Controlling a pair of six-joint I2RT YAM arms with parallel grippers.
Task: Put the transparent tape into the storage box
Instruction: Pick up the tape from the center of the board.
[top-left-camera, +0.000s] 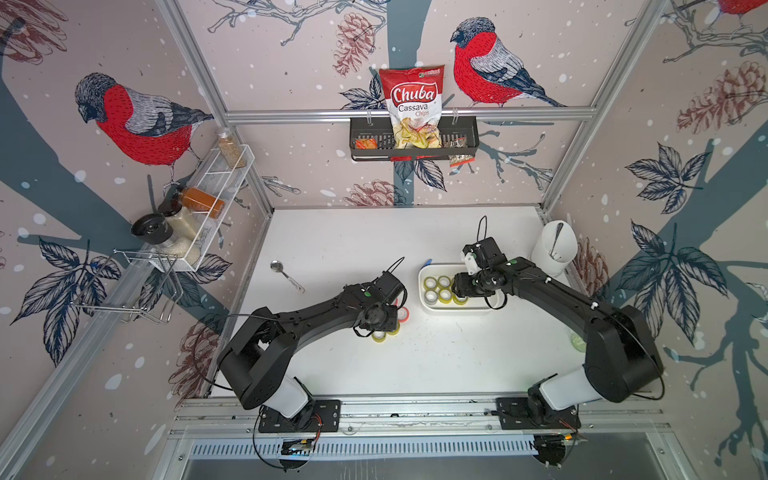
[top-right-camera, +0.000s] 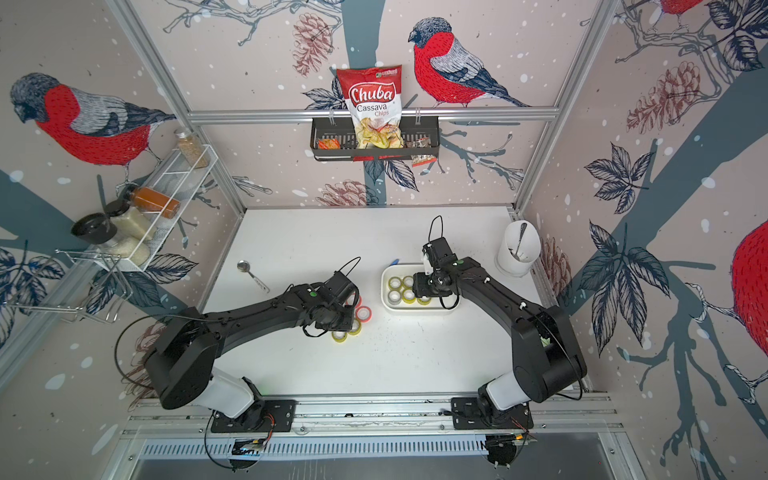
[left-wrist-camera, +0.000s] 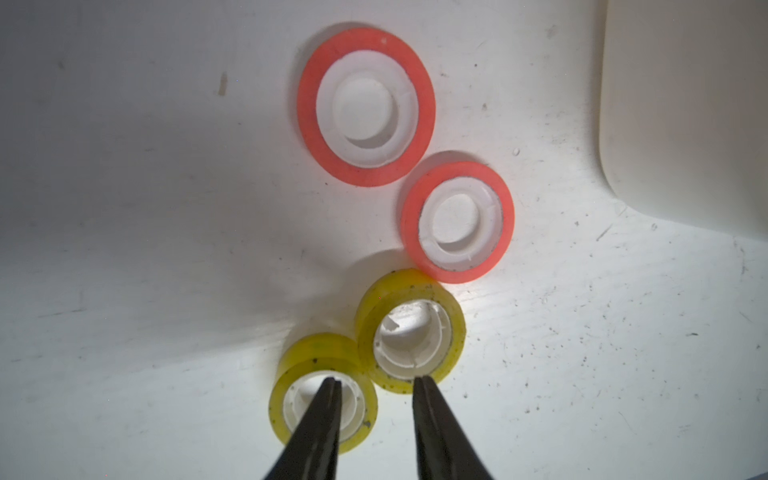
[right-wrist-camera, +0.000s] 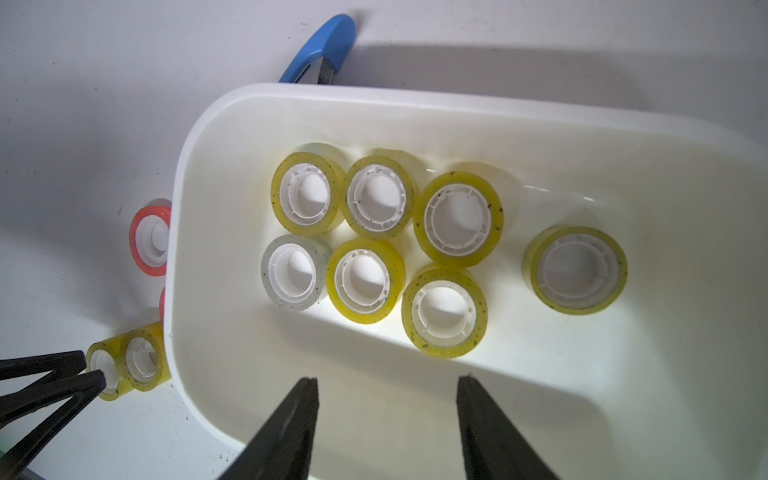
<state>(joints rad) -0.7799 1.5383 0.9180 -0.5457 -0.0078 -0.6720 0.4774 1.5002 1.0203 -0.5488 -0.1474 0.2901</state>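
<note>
Two yellowish transparent tape rolls (left-wrist-camera: 280, 399) (left-wrist-camera: 457, 332) lie touching on the table, also seen in both top views (top-left-camera: 380, 337) (top-right-camera: 340, 337). My left gripper (left-wrist-camera: 375, 380) stands open over the nearer roll, one finger above its white core and the other outside its wall. The white storage box (right-wrist-camera: 174, 249) (top-left-camera: 422, 291) (top-right-camera: 384, 291) holds several transparent tape rolls (right-wrist-camera: 619, 270), most of them in a cluster. My right gripper (right-wrist-camera: 388, 380) hangs open and empty above the box's bare near end.
Two orange-red tape rolls (left-wrist-camera: 307, 108) (left-wrist-camera: 457, 172) lie beside the yellow pair, toward the box. A blue tool (right-wrist-camera: 328, 45) sits behind the box. A white cup (top-left-camera: 552, 249) with a spoon stands at the back right. A metal spoon (top-left-camera: 286, 276) lies at the left.
</note>
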